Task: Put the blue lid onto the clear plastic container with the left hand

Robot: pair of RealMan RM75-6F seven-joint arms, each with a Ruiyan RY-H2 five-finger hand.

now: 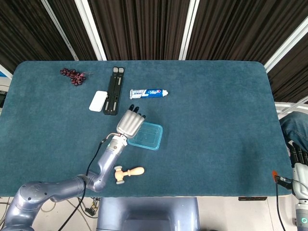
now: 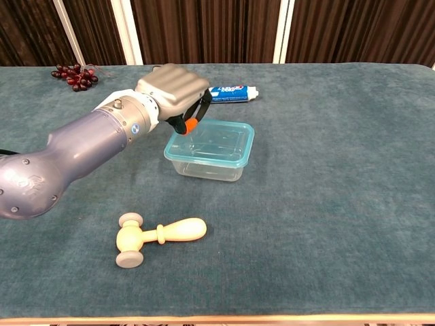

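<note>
The left hand [image 2: 173, 92] hung over the left rim of the clear plastic container [image 2: 211, 149], knuckles up and fingers curled downward, its dark fingertips with an orange pad at the far-left corner of the container. In the chest view the fingertips appeared to touch or pinch that corner's rim; whether the lid's edge lay between them could not be told. The blue lid [image 1: 147, 134] lay on the container, covering it, its edges roughly lined up with the rim in the head view. The hand [image 1: 130, 121] covered the container's upper-left part in that view, fingers close together rather than spread.

The right hand [image 1: 299, 163] showed only at the far right edge of the head view, well apart from the container and beyond the table's edge; its fingers were straight and open.

A wooden mallet [image 2: 158, 236] lay on the blue table [image 2: 340, 204] in front of the container, toward the robot. Behind the container lay a toothpaste tube [image 2: 231, 92]. Further left of the container in the head view lay a black folding stand [image 1: 113, 90], a white flat object [image 1: 98, 101] beside it, and a bunch of dark grapes [image 1: 73, 75] well beyond
</note>
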